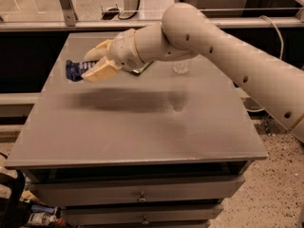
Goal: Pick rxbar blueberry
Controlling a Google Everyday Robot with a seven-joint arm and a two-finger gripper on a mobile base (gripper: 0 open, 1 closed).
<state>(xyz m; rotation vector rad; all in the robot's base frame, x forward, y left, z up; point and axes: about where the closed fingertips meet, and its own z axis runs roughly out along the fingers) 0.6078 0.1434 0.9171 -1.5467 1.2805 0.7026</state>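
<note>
The big grey surface (142, 132) lies under the pale arm (228, 46). The pincer (88, 68) hangs above it, its two fingers squeezed on the rxbar blueberry (72, 71). The bar's dark blue end pokes out past the pincer's tips.

I see my cream-yellow gripper (88, 68) over the matte grey table's (142, 132) left side, pinching the dark-blue, white-marked rxbar blueberry (73, 71); the arm (228, 46) is beige.

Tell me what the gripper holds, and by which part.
The gripper, above the table, holds the rxbar blueberry by one end, between its jaws.
</note>
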